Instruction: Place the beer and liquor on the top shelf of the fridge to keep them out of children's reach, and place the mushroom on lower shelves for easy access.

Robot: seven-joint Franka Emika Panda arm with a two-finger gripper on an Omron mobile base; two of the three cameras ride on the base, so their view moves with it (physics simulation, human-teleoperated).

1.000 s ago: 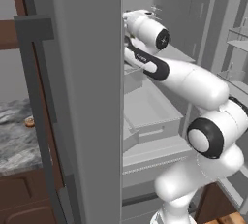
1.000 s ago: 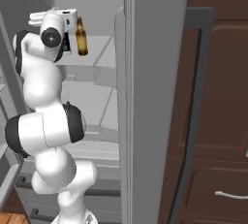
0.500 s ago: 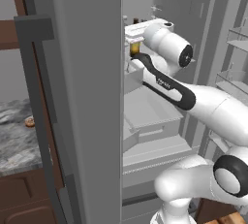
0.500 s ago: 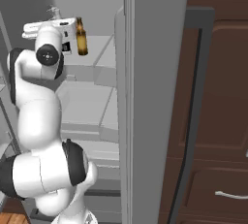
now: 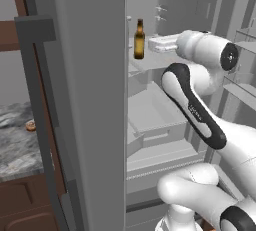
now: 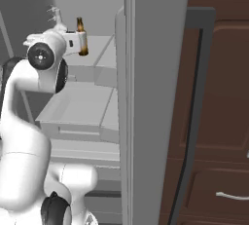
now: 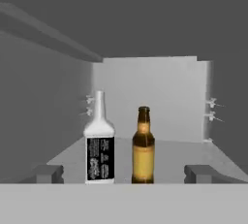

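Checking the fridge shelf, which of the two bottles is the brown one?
The beer, standing right of the liquor in the hand view: slim, amber, yellowish label. The liquor is white with a black label.

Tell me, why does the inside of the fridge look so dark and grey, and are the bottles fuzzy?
Hand view: dim, flat grey walls, yet the beer and liquor look sharp. Left base view: brighter, the beer is a little soft.

Arm pulled back from the beer (image 5: 139, 39), bottle now freestanding on the top shelf (image 5: 157, 61), fingers (image 7: 198, 172) spread clear
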